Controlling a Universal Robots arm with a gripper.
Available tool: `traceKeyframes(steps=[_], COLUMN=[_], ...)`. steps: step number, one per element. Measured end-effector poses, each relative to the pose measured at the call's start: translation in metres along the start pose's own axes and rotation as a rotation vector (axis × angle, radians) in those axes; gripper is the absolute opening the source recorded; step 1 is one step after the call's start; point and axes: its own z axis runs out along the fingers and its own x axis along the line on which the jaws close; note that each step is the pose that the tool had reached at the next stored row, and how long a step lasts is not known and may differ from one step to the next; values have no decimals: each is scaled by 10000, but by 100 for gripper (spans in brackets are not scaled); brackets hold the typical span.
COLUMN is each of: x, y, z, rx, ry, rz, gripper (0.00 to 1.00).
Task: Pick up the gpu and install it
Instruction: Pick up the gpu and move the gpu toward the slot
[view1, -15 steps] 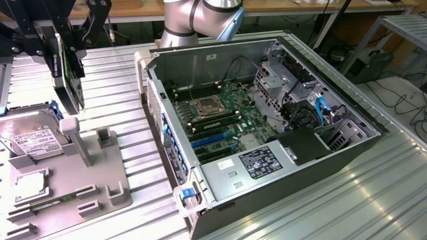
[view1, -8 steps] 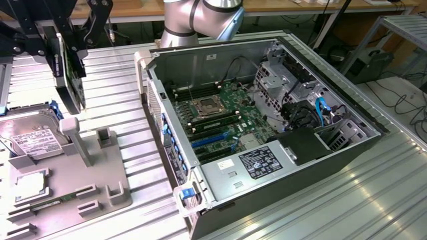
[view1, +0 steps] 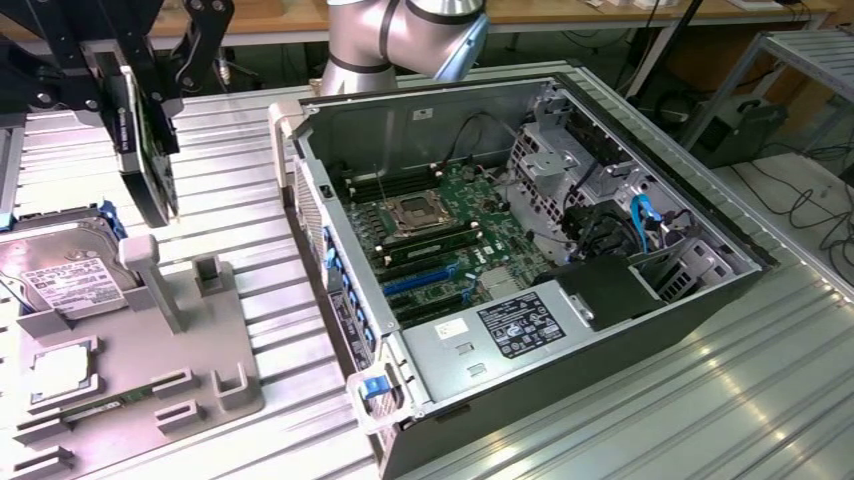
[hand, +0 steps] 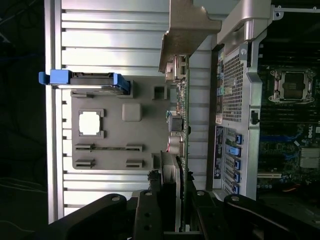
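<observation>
As it hovers, partly-closed end effector (hand: 172, 194) grips gpu (hand: 183, 95).

The gpu (hand: 183, 120) hangs edge-on to the wrist camera under the gripper (hand: 172, 192), so its flat faces can't be made out there, and the spot where the gripper meets the card is lost in shadow. Lower down, near the gripper, the hard drive (view1: 60, 275) runs off the picture's edge. The arm (view1: 400, 35) beside the gripper is cut off too. The label (view1: 523, 325) in the computer case (view1: 641, 330) is too small to read.
</observation>
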Motion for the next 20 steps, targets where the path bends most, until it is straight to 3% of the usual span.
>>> traceKeyframes(steps=[20], x=[-149], y=[-3], z=[4], rx=[0], ry=[0], rz=[-1], gripper=[28])
